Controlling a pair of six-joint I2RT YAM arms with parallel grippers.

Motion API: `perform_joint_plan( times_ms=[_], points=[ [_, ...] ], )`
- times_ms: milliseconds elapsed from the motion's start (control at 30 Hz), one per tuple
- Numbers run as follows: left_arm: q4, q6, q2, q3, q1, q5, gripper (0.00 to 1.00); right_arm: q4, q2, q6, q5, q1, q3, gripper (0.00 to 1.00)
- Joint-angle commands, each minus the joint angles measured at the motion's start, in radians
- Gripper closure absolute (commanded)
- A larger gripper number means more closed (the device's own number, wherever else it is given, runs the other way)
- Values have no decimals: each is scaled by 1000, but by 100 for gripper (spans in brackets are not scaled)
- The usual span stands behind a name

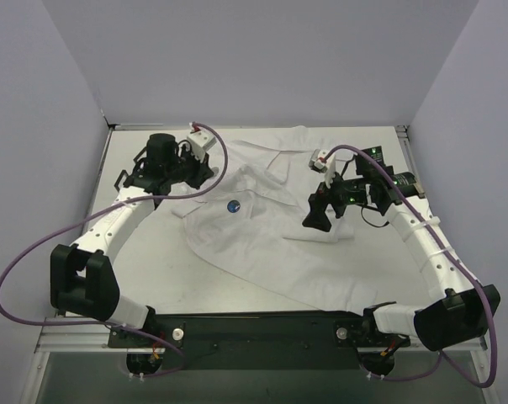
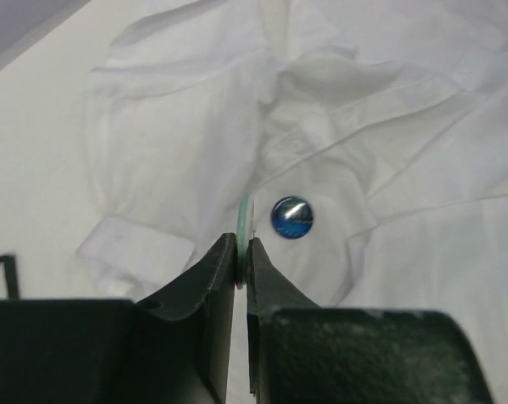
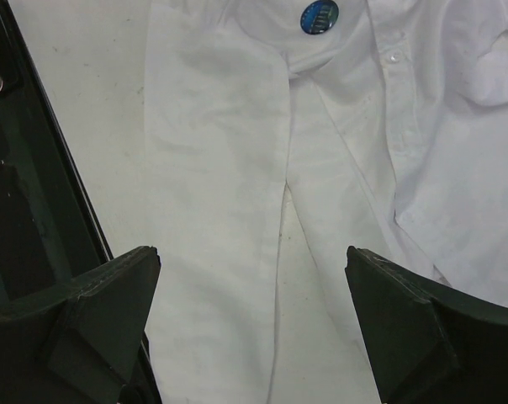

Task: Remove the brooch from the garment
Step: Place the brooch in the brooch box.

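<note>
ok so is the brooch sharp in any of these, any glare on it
Left wrist view: brooch fairly sharp, with a white glare streak on its blue face; the left claw and the thin green piece it pinches look slightly soft. Right wrist view: crisp, with striped reflections. Top view: a tiny blue dot, no detail.

readable text: none | brooch point(image 3: 319, 17): round blue face with faint pale marks, maybe lettering or a picture, too blurred to read in the right wrist view | left wrist view: same face shows only a bright glint | top view: face too small to tell
</note>
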Motion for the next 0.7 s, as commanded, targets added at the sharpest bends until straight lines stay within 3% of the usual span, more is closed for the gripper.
perform_joint_plan(
  times_ms=[0,233,667],
  points=[
    [-62,71,-40,-20,102,-207,100,-30,-28,-47,2,0,-24,0],
    [-71,143,-14,-30,149,-429,100,-29,-19,-49,11,10,-35,0],
    [-6,279,270,13,224,-728,100,-29,-30,-52,39,18,-70,0]
  ],
)
